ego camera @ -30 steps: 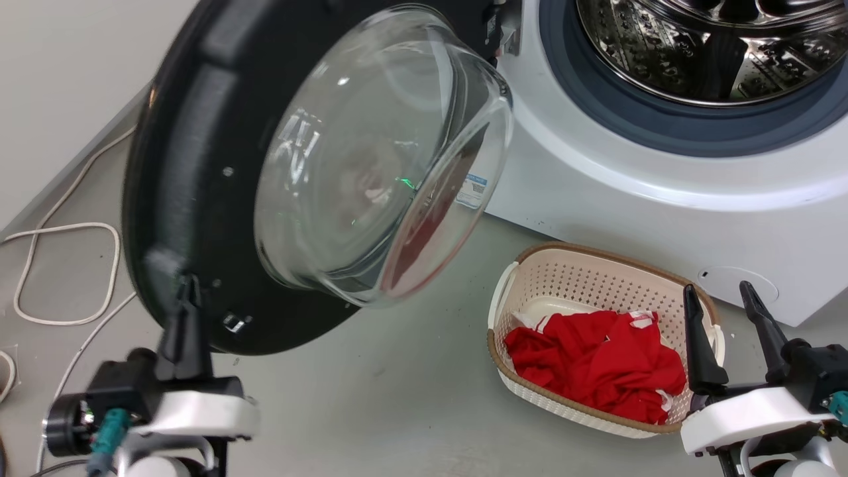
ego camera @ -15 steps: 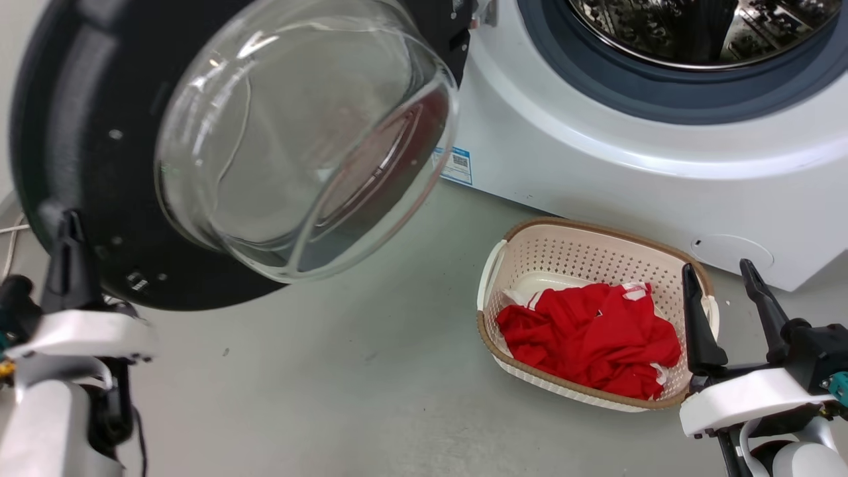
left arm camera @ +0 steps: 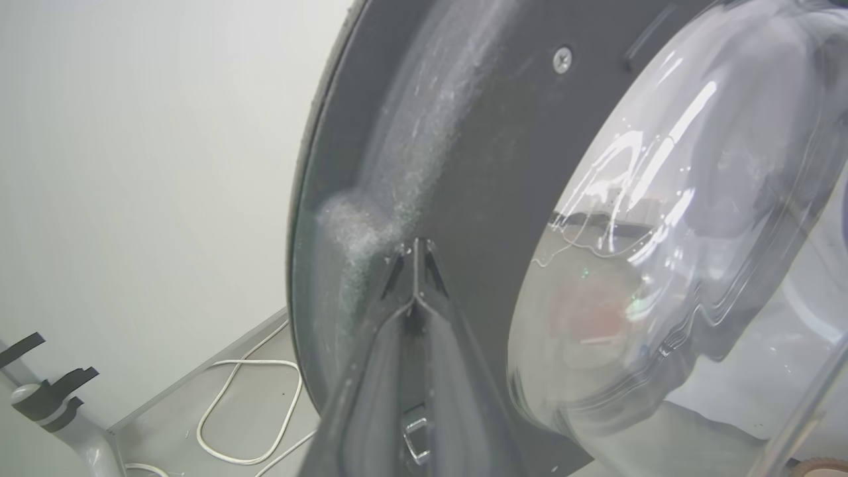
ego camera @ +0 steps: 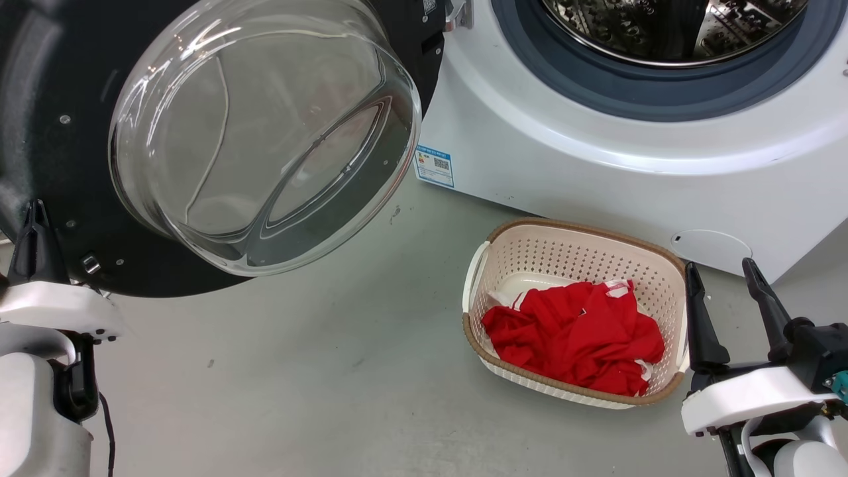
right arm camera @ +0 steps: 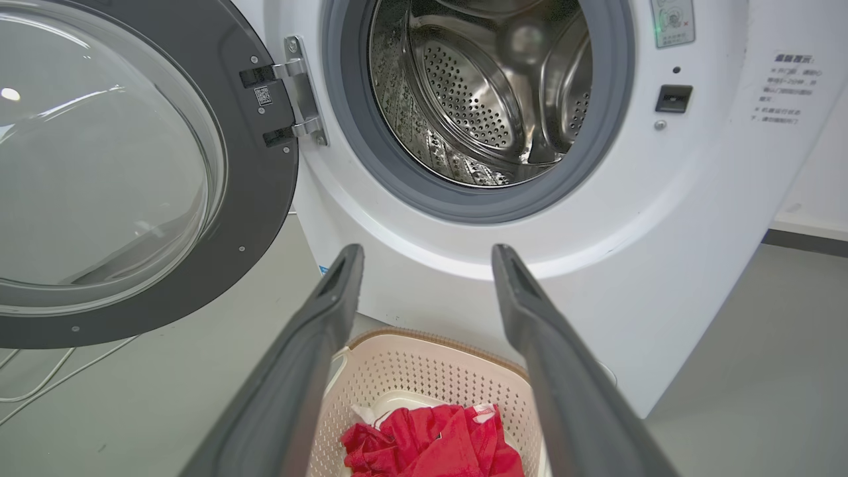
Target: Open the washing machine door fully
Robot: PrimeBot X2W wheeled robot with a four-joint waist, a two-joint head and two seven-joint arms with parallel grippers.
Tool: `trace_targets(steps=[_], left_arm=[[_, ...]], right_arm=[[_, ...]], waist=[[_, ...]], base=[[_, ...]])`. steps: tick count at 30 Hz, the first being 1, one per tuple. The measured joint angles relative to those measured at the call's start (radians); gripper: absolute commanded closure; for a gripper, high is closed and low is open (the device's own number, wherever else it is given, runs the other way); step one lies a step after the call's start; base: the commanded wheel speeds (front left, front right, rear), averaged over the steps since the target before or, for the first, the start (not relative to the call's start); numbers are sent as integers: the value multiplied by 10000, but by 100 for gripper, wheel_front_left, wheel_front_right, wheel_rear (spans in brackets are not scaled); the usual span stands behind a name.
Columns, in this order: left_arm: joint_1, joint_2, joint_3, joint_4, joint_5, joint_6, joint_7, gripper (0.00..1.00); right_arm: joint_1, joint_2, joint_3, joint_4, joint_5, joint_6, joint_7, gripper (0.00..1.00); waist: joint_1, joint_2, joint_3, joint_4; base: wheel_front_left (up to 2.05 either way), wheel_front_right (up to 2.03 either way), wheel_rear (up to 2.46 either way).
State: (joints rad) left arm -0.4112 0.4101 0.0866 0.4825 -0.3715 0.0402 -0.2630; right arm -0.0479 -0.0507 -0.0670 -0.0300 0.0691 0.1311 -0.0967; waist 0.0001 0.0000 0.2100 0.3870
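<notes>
Grey floor (ego camera: 331,384) is spread beneath a white front-loading washing machine (ego camera: 596,172), whose large round glossy black door (ego camera: 59,152) is swung wide to the left. The left hand (left arm camera: 414,255), closed, is pressed against the door's inner face; the right hand (ego camera: 719,266) is held open near a cream perforated basket (ego camera: 583,228).

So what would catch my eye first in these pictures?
The washing machine door, a big black disc with a bulging glass bowl, hangs swung open at the left, with the shut left gripper against its inner face. Right of it the washing machine shows its steel drum, and on the floor before it sits a cream basket of red cloth.
</notes>
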Motion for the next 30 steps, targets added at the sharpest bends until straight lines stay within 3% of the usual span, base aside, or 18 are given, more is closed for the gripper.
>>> trace_targets(steps=[5, 11, 18, 25, 26, 28, 29, 30], left_arm=[[160, 13, 178, -224, 249, 40, 0, 100], [1386, -221, 293, -1526, 671, 272, 0, 100], [3021, -1035, -245, -3122, 957, 395, 0, 100], [3685, -1799, -1262, -3570, 1129, 232, 0, 100], [3691, -1898, -1369, -3590, 1127, 211, 0, 91], [3704, -1992, -1457, -3586, 1133, 198, 0, 53], [3705, -2075, -1513, -3563, 1135, 171, 0, 17], [3704, -2127, -1565, -3553, 1145, 146, 0, 0]], right_arm=[[63, 0, 6, 165, 127, 0, -132, 0], [200, 0, 31, 422, 384, 0, -430, 0], [400, 0, 82, 602, 546, 0, -658, 0], [483, 0, 213, 640, 529, 0, -761, 0], [485, 0, 226, 635, 531, -2, -761, 0], [487, 2, 253, 617, 533, 0, -761, 0], [491, 0, 272, 602, 541, 0, -763, 0], [496, 0, 282, 583, 527, 0, -763, 0]], waist=[[0, 0, -251, -50], [-1, 0, -743, -280], [-1, 0, -1262, -844], [-2, 0, -1632, -1552], [-2, 0, -1675, -1666], [-2, 0, -1711, -1780], [-1, 0, -1744, -1898], [-2, 0, -1775, -2017]], base=[[0, 0, 0], [0, 0, 0], [0, 0, 0], [0, 0, 0], [0, 0, 0], [0, 0, 0], [0, 0, 0], [0, 0, 0]])
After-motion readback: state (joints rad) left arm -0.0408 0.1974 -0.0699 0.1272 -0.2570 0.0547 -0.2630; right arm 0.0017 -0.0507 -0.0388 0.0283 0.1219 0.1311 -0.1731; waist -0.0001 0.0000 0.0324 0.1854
